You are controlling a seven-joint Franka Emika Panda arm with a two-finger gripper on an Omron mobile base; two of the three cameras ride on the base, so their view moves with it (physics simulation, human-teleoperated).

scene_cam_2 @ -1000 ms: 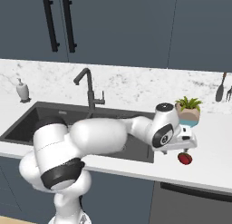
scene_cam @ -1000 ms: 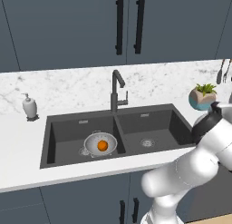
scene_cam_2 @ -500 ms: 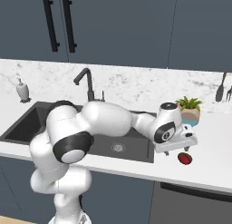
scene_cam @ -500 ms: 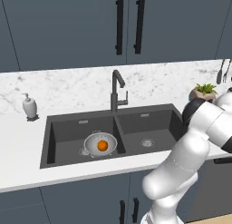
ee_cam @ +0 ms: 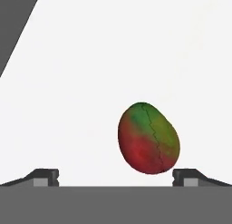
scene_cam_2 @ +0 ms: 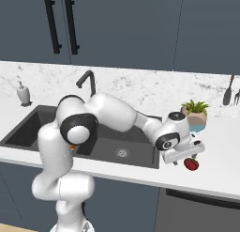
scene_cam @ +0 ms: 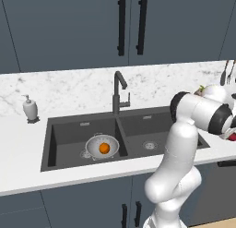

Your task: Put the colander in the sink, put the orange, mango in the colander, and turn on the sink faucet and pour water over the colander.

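White marble counter [scene_cam_2: 220, 156] runs past the dark double sink [scene_cam: 64, 130], and out on its right end lies the mango [ee_cam: 148, 138], red below and green above, bare counter all round it. Over at the sink the colander [scene_cam: 102, 147] sits in the left basin with the orange [scene_cam: 104, 148] inside, and the faucet [scene_cam: 118, 92] stands untouched behind the divider, so the step in hand looks to be fetching the mango. The gripper [scene_cam_2: 183, 157] hangs just above it with the fingers spread wide and nothing between them; in the hand view the fruit lies off-centre, close by the right fingertip [ee_cam: 190, 177]. The next move, as I judge it, calls for a small sideways shift to centre the mango, then a drop and a close, gentle enough that the oval fruit does not roll away. Against half a second ago, the elbow has swung up and over toward the right, while the gripper has barely shifted above the mango and the jaws have stayed equally wide.
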